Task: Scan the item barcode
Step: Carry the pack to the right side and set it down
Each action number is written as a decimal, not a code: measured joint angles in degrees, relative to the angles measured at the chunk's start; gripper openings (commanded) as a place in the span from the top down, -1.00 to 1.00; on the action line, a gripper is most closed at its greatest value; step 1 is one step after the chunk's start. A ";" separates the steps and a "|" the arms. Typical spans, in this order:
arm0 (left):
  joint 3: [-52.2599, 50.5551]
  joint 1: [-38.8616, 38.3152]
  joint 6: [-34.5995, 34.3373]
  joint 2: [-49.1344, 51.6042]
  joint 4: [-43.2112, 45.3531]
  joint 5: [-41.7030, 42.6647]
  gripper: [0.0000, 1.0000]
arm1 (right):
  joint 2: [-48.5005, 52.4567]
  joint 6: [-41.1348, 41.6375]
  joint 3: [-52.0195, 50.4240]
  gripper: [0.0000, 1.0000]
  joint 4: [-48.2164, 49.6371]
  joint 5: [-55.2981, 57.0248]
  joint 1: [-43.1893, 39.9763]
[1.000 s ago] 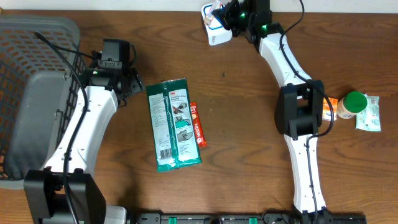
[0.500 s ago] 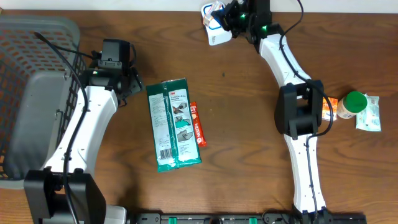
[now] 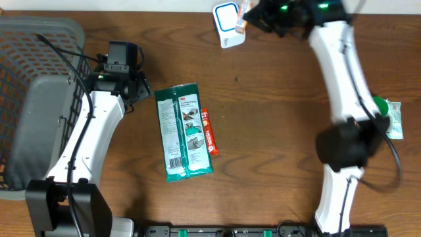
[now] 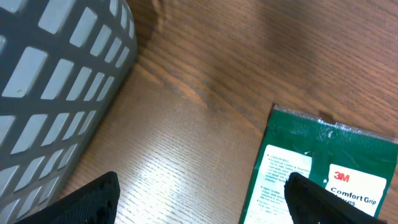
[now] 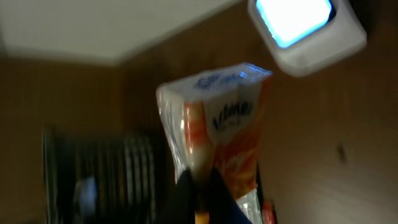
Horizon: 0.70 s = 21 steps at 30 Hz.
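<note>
Left gripper (image 4: 199,202) spread wide, arm bent; right gripper (image 5: 200,190) clamped, arm stretched forward.

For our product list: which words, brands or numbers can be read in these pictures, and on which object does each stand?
"3M": white label on the green package.
"Comfort Grip": same label, below the logo.
Fine print on that package: too small to read.
Lettering on the red packet: too small to read.
Blue lettering on the orange and white packet: too blurred to read.
</note>
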 measured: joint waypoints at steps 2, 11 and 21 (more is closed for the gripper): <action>0.00 0.00 0.00 0.00 -0.02 0.00 -0.70 | -4.63 -6.01 0.61 0.98 -8.70 0.42 0.00; 0.00 0.00 0.00 0.00 -0.02 -0.02 -0.71 | -9.29 -18.95 -1.07 0.98 -37.35 20.87 0.02; 0.00 0.00 0.00 0.00 -0.02 0.00 -0.71 | -8.13 -15.04 -24.46 0.97 -32.24 44.52 0.02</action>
